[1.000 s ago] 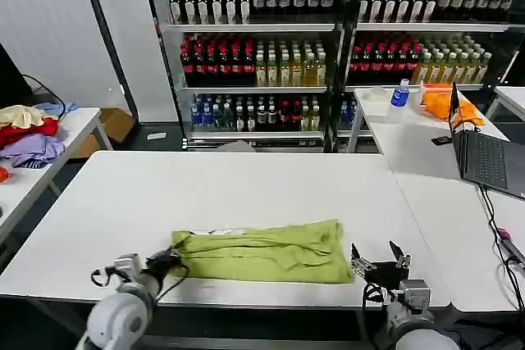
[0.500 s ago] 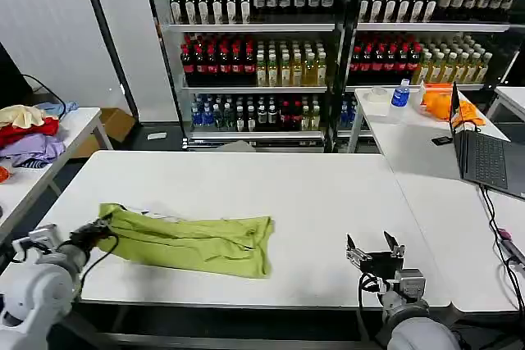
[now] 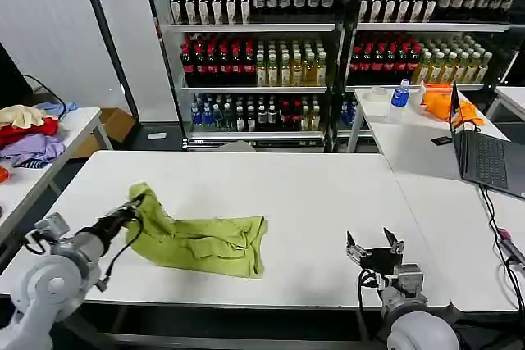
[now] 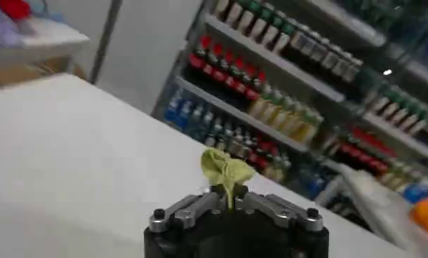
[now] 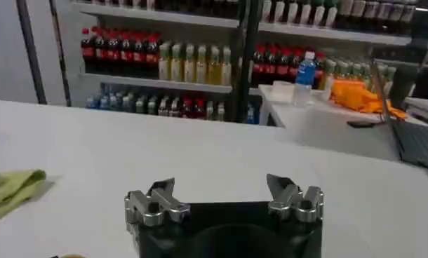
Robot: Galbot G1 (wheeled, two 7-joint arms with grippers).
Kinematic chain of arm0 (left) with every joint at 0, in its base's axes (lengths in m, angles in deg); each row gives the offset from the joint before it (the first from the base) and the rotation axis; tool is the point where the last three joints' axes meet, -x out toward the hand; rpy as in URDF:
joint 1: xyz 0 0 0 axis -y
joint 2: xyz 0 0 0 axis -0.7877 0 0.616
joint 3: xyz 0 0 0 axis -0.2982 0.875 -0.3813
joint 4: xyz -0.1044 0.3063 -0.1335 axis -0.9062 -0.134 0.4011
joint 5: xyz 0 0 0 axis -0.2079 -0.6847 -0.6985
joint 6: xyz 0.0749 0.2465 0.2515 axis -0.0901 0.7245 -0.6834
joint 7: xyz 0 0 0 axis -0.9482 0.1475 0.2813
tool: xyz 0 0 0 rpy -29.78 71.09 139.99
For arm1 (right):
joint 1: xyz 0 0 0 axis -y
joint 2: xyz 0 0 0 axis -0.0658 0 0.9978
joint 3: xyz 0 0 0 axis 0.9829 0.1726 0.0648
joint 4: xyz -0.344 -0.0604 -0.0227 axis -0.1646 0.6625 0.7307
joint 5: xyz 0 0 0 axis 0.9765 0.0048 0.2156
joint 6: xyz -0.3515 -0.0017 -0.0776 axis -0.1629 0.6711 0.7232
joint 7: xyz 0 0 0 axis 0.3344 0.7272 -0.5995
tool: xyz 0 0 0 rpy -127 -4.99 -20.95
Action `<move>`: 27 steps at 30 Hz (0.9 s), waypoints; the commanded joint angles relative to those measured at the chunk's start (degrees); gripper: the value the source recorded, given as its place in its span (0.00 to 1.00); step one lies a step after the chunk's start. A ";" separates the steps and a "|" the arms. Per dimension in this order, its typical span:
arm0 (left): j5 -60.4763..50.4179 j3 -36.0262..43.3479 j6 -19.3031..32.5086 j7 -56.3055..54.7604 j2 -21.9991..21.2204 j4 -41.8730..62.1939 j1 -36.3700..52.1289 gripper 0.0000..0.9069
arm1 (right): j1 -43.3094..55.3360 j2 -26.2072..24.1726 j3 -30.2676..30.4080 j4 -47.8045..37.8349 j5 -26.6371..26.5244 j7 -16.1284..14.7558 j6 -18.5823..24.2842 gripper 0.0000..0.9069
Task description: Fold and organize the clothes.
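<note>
The lime yellow-green T-shirt (image 3: 205,241) lies folded and bunched on the white table (image 3: 279,194), left of centre near the front edge. Its left end is lifted off the table, pinched in my left gripper (image 3: 131,207), which is shut on it. In the left wrist view a tuft of the green cloth (image 4: 224,170) sticks up between the shut jaws of that gripper (image 4: 229,198). My right gripper (image 3: 375,245) stands open over the front right of the table, apart from the shirt, with nothing between its fingers (image 5: 221,188). The shirt's near edge (image 5: 14,189) shows at the left of the right wrist view.
A side table at the left holds a heap of red, purple and cream garments (image 3: 29,133). The right table carries an open laptop (image 3: 484,153), a phone, an orange cloth (image 3: 443,102) and a bottle. Drink shelves (image 3: 328,47) line the back wall.
My left gripper dragged the shirt from front centre to the left, then came back right and up, lifting the shirt's left end over the rest. The right gripper stayed put.
</note>
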 commanded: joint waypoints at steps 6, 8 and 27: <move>-2.52 16.00 -0.04 -0.85 -10.63 -2.14 2.43 0.02 | 2.51 0.25 0.07 -1.45 -0.41 -0.09 0.05 1.00; -3.57 17.44 -0.10 -1.08 -11.31 -1.24 2.95 0.02 | 2.83 0.24 0.57 -1.53 -0.36 -0.11 0.03 1.00; -7.72 22.65 2.77 0.28 -13.80 1.36 4.94 1.00 | 5.65 -0.37 3.94 -2.94 0.34 0.07 -0.06 1.00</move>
